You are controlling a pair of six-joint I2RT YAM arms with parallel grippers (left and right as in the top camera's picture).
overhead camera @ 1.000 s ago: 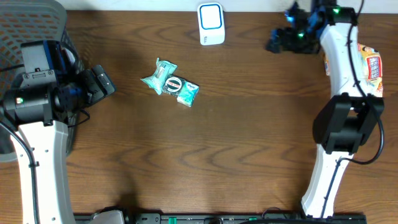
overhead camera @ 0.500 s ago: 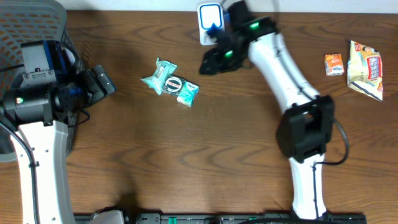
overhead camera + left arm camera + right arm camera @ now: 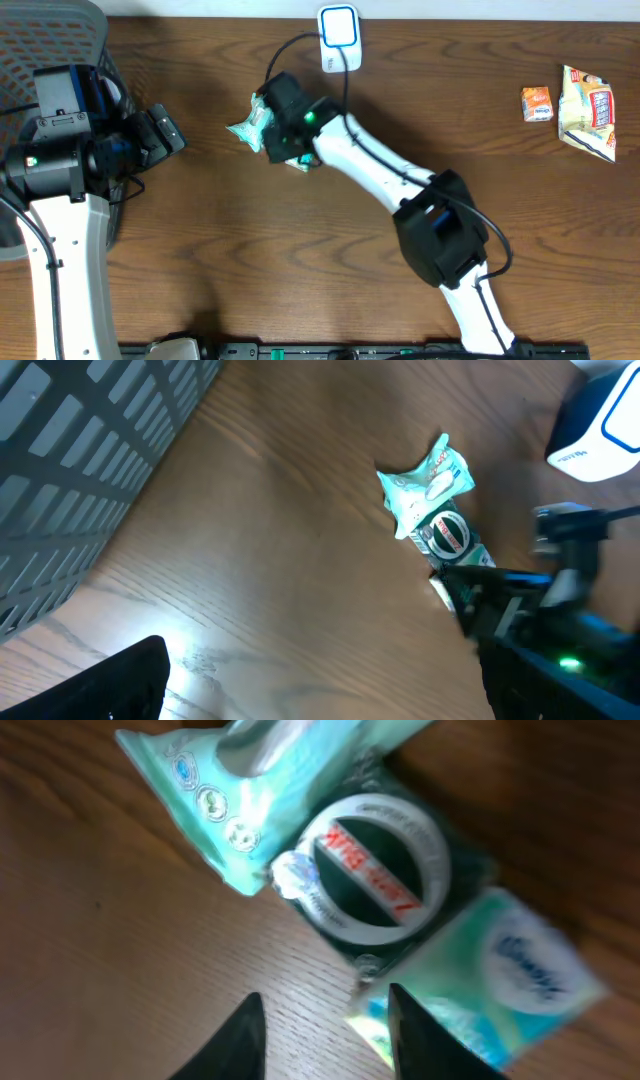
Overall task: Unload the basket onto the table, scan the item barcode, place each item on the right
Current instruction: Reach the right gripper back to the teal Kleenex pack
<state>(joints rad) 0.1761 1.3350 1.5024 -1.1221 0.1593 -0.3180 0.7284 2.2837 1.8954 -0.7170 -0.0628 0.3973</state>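
The items are three small packets, the middle one dark with a printed ring, lying left of centre on the wooden table. My right gripper (image 3: 287,138) hovers right over them. In the right wrist view the packets fill the frame. The right gripper (image 3: 325,998) has its jaws part-way apart over bare wood, and one finger (image 3: 415,1035) is at one packet's lower edge. The white and blue scanner (image 3: 339,38) stands at the back edge. My left gripper (image 3: 165,133) is open at the far left, away from the packets (image 3: 435,500). The barcode is not visible.
A grey mesh basket (image 3: 45,40) sits at the back left, beside the left arm. A small orange packet (image 3: 537,103) and a snack bag (image 3: 588,112) lie at the far right. The scanner (image 3: 600,420) shows at the top right of the left wrist view.
My right arm has swung from the back right corner, past the scanner, to the three small packets, and its jaws have narrowed. The left arm has not moved.
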